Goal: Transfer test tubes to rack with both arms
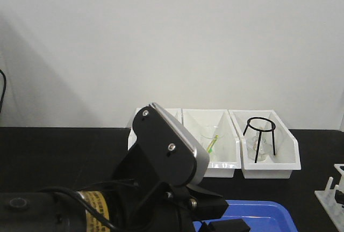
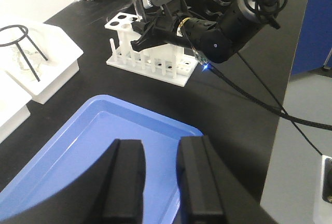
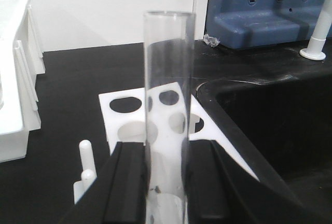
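right gripper [image 3: 166, 182] clamped on one test tube [image 3: 168, 79], pads on both sides of the glass low down, open rim up, tube upright; held vertical so it can drop straight into a hole, gripped low on the tube so most of its length stands above the pads. tube sits over the rack [image 3: 110, 116], top plate and round holes right behind and under it, pegs at the left side. can't tell from the wrist view if the tube bottom is already in a hole, lower end hidden between the fingers. left wrist view shows the right arm [image 2: 228, 22] reaching in over the rack from the far side, tube at the rack's far left corner. left gripper [image 2: 161, 182] has a moderate gap between its fingers, nothing in it, hovers above the blue tray [image 2: 104, 141], no tubes visible in the part of the tray shown. probably parked there ready for its own pick while the right does the insert. white bins [image 1: 293, 159] at the back not involved. step judged as insert/lower, release not yet done
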### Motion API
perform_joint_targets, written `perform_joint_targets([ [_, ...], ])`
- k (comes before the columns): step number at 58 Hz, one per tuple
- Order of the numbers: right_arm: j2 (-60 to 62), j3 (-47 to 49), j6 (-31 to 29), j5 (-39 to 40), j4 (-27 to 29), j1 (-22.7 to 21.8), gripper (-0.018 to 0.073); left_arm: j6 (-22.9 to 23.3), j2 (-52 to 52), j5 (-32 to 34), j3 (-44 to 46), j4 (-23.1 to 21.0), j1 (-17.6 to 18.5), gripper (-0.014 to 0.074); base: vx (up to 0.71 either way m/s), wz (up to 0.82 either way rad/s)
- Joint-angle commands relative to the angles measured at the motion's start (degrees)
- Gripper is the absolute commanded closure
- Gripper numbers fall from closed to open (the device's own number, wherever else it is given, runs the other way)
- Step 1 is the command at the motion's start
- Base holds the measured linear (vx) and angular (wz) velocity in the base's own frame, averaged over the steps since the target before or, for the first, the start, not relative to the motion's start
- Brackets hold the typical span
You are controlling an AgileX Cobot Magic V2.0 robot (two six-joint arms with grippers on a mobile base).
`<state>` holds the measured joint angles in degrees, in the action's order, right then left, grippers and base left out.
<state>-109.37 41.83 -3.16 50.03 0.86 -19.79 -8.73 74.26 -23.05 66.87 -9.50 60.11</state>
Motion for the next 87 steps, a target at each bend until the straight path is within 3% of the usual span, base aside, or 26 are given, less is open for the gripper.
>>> perform_joint_targets([
  [1, 2.0, 1.4, 0.1, 4.6, -0.5, -0.4, 0.0485, 0.5, -1.5, 4.5, 1.8, -0.6, 0.4, 0.0299, 0.0, 0.0],
  [26, 2.5, 1.4, 0.1, 7.8, -0.9, -0.4, 0.0103, 1.2, -1.5, 4.5, 1.8, -0.6, 0.4, 0.0299, 0.0, 0.0],
  [44, 13.4, 1.4, 1.0, 8.3, -0.9, -0.4, 0.0071, 2.0, -1.5, 4.5, 1.8, -0.6, 0.4, 0.0299, 0.0, 0.0],
  [50, 19.6, 1.4, 4.0, 7.6, -4.0, -0.4, 0.0075, 2.0, -1.5, 4.5, 1.8, -0.6, 0.4, 0.0299, 0.0, 0.0],
  [56, 27.0, 1.4, 8.6, 4.3, -10.4, -0.4, 0.0109, 2.4, -1.5, 4.5, 1.8, -0.6, 0.4, 0.0299, 0.0, 0.0],
  [62, 34.4, 1.4, 16.4, -1.8, -19.2, -0.3, 0.02, 3.2, -1.5, 4.2, 1.8, -0.6, 0.4, 0.03, 0.0, 0.0],
  [75, 49.1, 1.4, 41.2, -17.1, -42.1, -0.3, 0.0567, 3.3, -1.5, 1.7, 1.8, -0.6, 0.4, 0.0412, 0.0, 0.0],
  [84, 57.0, 1.4, 58.5, -22.5, -58.6, -0.3, 0.0571, 3.3, -1.5, 0.3, 1.8, -0.6, 0.4, 0.0612, 0.0, 0.0],
  [87, 59.0, 1.4, 62.8, -22.6, -63.9, -0.3, 0.0571, 3.3, -1.5, 0.2, 1.8, -0.6, 0.4, 0.0619, 0.0, 0.0],
])
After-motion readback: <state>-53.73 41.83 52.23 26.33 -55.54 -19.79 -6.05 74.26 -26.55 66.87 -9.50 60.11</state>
